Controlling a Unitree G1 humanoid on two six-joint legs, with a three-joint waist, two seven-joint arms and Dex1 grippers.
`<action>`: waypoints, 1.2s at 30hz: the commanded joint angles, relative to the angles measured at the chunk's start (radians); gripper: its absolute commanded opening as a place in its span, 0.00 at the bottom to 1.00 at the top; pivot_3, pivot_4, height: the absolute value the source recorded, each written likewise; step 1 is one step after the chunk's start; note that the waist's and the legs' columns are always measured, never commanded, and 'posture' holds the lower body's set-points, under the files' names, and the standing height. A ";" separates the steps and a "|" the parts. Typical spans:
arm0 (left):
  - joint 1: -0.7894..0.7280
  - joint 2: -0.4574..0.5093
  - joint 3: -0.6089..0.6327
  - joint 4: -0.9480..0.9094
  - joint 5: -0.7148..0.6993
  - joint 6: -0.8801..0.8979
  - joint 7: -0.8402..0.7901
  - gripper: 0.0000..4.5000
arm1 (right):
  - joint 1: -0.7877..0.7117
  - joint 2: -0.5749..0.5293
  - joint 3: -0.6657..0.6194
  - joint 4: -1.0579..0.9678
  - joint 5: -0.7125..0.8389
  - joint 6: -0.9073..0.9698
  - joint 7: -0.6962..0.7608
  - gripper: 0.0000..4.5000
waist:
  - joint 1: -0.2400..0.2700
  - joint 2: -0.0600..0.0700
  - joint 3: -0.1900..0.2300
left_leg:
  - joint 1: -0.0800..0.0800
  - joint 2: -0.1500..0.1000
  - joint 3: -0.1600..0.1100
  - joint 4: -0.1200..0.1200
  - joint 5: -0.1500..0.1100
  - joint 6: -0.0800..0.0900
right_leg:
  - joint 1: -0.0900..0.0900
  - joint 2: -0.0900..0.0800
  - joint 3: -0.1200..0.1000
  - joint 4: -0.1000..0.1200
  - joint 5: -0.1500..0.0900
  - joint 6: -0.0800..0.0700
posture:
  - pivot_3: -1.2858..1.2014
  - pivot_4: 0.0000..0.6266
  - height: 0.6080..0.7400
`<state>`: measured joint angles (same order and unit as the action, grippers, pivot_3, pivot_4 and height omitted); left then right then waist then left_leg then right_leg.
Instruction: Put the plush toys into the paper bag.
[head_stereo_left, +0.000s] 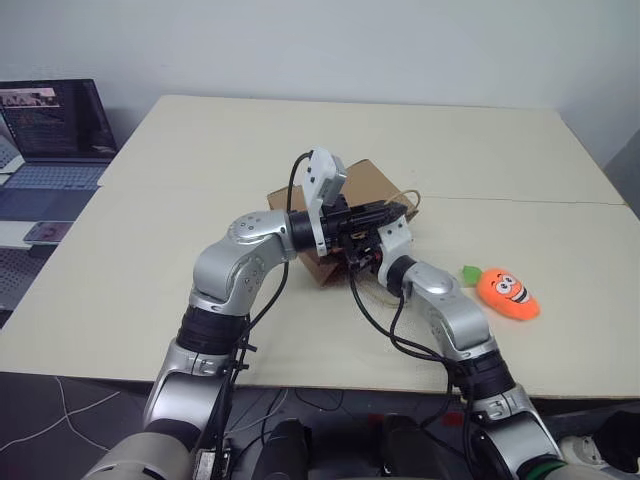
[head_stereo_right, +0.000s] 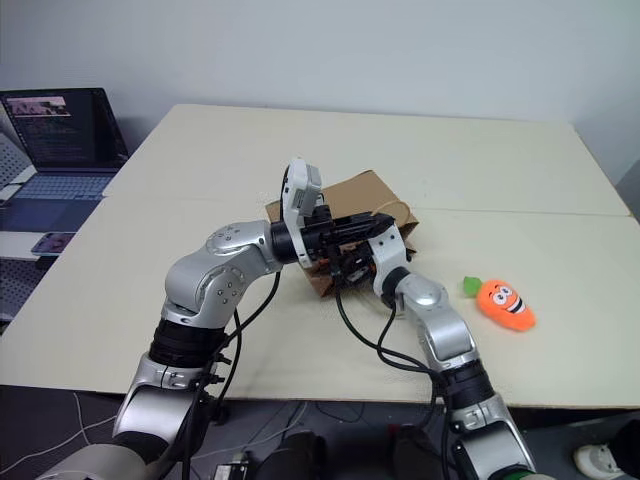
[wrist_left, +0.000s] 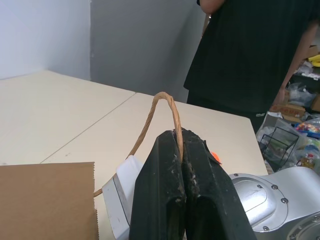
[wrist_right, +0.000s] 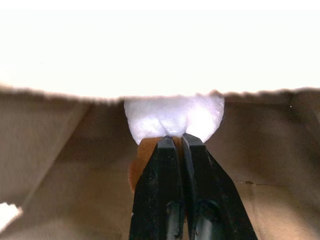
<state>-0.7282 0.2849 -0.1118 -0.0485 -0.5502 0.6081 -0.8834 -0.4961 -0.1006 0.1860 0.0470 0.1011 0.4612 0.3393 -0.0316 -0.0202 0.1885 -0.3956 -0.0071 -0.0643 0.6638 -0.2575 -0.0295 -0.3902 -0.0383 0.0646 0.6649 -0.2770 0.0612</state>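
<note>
We see the paper bag lying on its side near the middle of the table, its mouth turned toward the robot, and in the right wrist view the white egg toy sits inside it – just past the tips of the right gripper, whose fingers are pressed together with nothing clearly between them. The left gripper pinches one tan cord handle at the bag's mouth, fingers shut tight on it. The orange carrot toy lies on the table to the right – well apart from the bag.
</note>
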 joint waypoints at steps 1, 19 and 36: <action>-0.016 0.000 0.015 -0.040 -0.015 -0.002 0.002 0.00 | -0.004 -0.005 -0.025 -0.028 0.007 0.004 -0.001 0.10 | 0.000 0.000 0.000 | 0.000 0.000 0.000 0.000 0.000 0.000 | 0.000 0.000 0.000 0.000 0.000 0.000 | 0.52 0.24 1.00; -0.017 -0.001 0.013 -0.018 0.002 -0.025 0.003 0.00 | 0.070 -0.269 -0.064 -0.443 0.128 0.353 0.180 0.99 | 0.001 0.000 0.000 | -0.001 0.000 -0.001 0.000 0.000 0.000 | 0.000 0.000 0.000 -0.001 0.000 0.000 | 0.52 0.24 1.00; -0.003 -0.010 0.016 -0.013 0.004 -0.050 0.009 0.00 | 0.441 -0.844 -0.563 -0.402 0.232 0.177 0.536 0.99 | 0.001 0.000 0.000 | -0.001 -0.001 0.002 0.000 0.000 0.000 | 0.002 0.001 0.002 -0.003 0.000 0.000 | 0.52 0.24 1.00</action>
<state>-0.7218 0.2796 -0.1087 -0.0406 -0.5448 0.5797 -0.8714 -0.0603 -0.9341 -0.3453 -0.3890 0.3487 0.6933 0.8686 -0.0306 -0.0200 0.1889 -0.3963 -0.0080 -0.0607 0.6640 -0.2576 -0.0291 -0.3885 -0.0375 0.0674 0.6627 -0.2773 0.0616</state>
